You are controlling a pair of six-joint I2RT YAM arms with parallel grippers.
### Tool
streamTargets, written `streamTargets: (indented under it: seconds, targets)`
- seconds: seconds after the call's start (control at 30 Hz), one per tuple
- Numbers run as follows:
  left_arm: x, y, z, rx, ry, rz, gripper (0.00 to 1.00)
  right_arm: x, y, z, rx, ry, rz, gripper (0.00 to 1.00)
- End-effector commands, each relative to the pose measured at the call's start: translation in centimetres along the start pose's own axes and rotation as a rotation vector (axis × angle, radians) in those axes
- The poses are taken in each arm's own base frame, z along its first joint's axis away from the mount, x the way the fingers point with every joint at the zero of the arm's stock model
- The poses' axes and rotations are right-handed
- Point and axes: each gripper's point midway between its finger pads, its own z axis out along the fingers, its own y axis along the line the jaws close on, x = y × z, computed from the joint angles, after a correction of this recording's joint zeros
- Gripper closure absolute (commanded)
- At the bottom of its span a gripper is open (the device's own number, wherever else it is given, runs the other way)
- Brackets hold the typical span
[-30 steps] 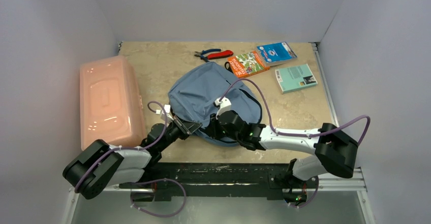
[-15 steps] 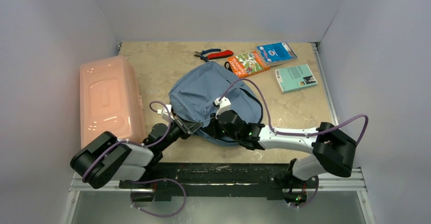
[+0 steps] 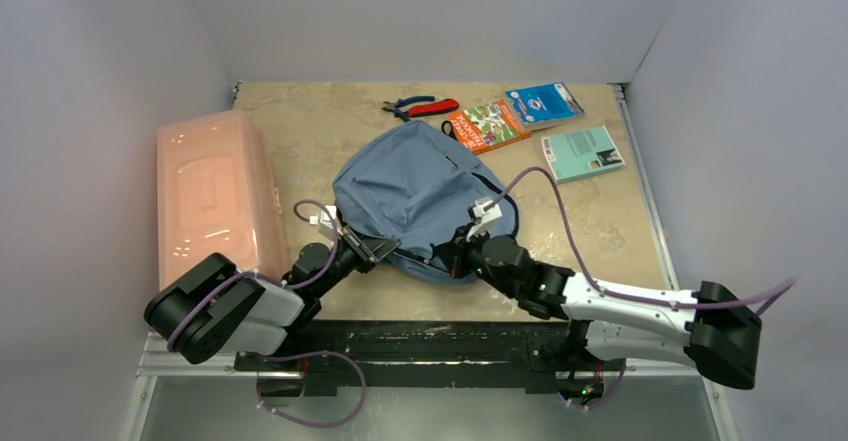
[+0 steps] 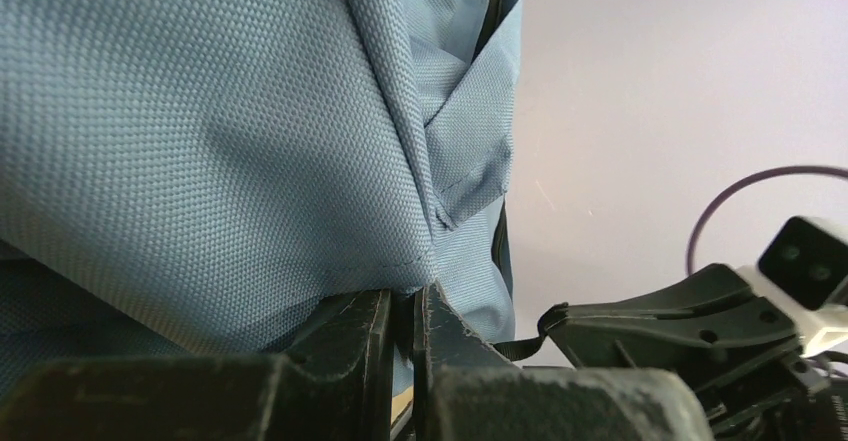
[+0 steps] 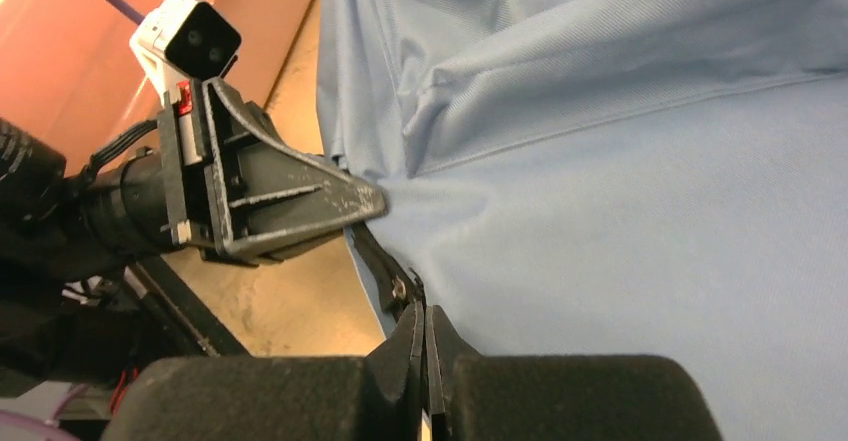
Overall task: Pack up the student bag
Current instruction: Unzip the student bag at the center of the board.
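Presently one soft grey-blue fabric backpack (image 3: 410,181) lies before me. My left gripper (image 4: 405,306) pinches its cloth; my right gripper (image 5: 425,329) is closed at its zip (image 5: 381,259).

You have bright, even overhead light with soft shadows; glare streaks the pink box (image 3: 212,201), and wrist views blur up close.

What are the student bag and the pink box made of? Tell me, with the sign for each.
The student bag: woven cloth, likely synthetic, matte; the weave, seams and soft folds show. The pink box: rigid translucent plastic, glossy; light glints on its lid.
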Motion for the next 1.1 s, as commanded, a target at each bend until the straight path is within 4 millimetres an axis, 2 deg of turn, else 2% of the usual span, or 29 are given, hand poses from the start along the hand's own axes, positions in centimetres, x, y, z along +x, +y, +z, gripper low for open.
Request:
streamTargets:
  seconds: [0.0,0.07,0.13,0.2,0.27,0.33,0.43,0.47,0.5,0.57,0.6,0.63,0.67,0.7,0.77,0.83,1.07]
  targets:
    - [-1.2,-0.8,-1.0,0.042,-0.073,-0.005,1.00,-1.8,0.5,-2.5,-0.107,-0.129,0.037,1.00]
    - [-1.1,-0.1,-0.8,0.002,-0.061,0.014,1.00,-2.3,1.6,-4.3,-0.220,-0.180,0.050,1.00]
    - [-1.3,0.3,-0.9,-0.027,-0.070,0.033,1.00,-1.8,2.0,-5.7,-0.290,-0.185,0.103,1.00]
    - [-1.7,0.6,-1.2,-0.051,-0.091,0.044,1.00,-1.7,1.0,-6.7,-0.274,-0.206,0.175,1.00]
    - [-2.4,1.4,-1.5,-0.099,-0.127,0.072,1.00,-2.0,-1.1,-7.4,-0.194,-0.247,0.241,1.00]
    - [-2.8,0.9,-1.5,-0.112,-0.129,0.118,1.00,-1.6,-2.8,-7.6,-0.115,-0.248,0.268,1.00]
    - [-3.2,0.4,-1.7,-0.113,-0.138,0.147,1.00,-0.7,-6.1,-7.4,0.095,-0.203,0.302,1.00]
    - [-3.2,0.2,-1.7,-0.108,-0.140,0.155,1.00,0.0,-6.3,-7.3,0.123,-0.162,0.309,1.00]
    - [-3.2,-0.2,-1.8,-0.098,-0.136,0.168,1.00,0.2,-5.9,-7.1,0.117,-0.134,0.280,1.00]
    - [-3.1,-0.5,-1.8,-0.086,-0.129,0.178,1.00,0.6,-3.8,-6.1,0.047,-0.057,0.203,1.00]
    - [-3.1,-0.5,-1.9,-0.084,-0.129,0.174,1.00,0.9,-2.9,-5.6,0.039,-0.006,0.197,0.94]
    - [-3.1,-0.6,-1.9,-0.083,-0.130,0.168,1.00,1.4,-2.7,-5.2,0.077,0.059,0.197,0.85]
    - [-3.2,-0.8,-1.9,-0.078,-0.131,0.169,1.00,1.9,-2.4,-4.7,0.120,0.127,0.214,0.80]
    - [-3.1,-0.9,-1.9,-0.073,-0.127,0.174,1.00,2.4,-1.6,-4.6,0.130,0.198,0.225,0.76]
    - [-3.1,-1.3,-1.9,-0.061,-0.123,0.185,1.00,2.0,-0.2,-4.4,0.120,0.255,0.221,0.72]
    - [-3.1,-1.2,-2.0,-0.064,-0.123,0.184,1.00,2.0,2.0,-4.4,0.038,0.312,0.254,0.66]
    - [-2.9,-1.4,-2.2,-0.045,-0.118,0.181,1.00,2.8,2.1,-3.7,0.039,0.385,0.137,0.61]
